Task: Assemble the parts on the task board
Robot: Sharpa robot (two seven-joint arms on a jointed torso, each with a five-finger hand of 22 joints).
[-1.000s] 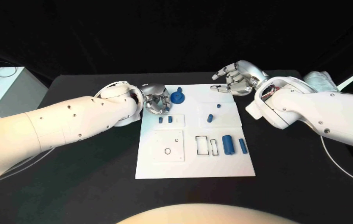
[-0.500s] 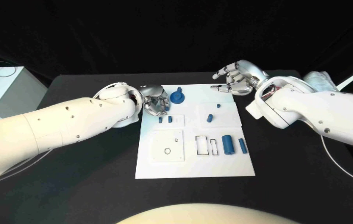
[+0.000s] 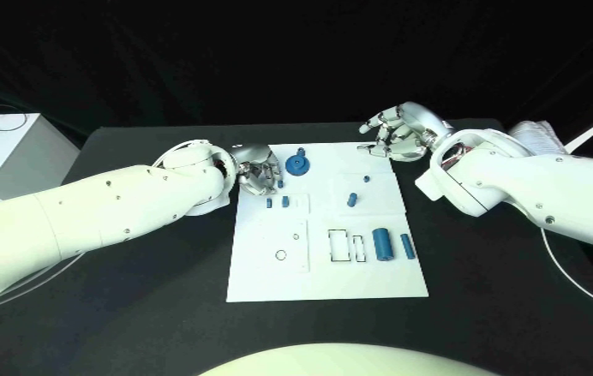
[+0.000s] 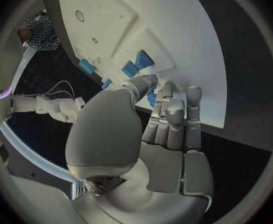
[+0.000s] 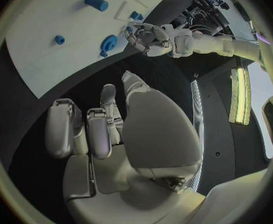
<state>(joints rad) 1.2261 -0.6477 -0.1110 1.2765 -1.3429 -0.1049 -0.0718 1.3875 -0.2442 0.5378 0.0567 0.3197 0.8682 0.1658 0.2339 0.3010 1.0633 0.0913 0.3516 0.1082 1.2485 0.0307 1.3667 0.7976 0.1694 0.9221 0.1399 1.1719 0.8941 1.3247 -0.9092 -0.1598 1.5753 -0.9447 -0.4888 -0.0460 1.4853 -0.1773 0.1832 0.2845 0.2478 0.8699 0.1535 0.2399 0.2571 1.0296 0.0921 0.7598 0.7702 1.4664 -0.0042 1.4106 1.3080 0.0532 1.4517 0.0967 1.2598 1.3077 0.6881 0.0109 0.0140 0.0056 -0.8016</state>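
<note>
Left hand sits part open at the task board's upper-left edge; its wrist cam can't tell if fingers pinch a blue part. Right hand hovers released upper right.

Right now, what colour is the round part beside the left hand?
Blue. The round part shows best in the head view, on the white task board.

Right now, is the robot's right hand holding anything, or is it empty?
Empty. The right hand hovers beyond the task board's far corner with fingers apart, and its wrist view shows a bare palm.
</note>
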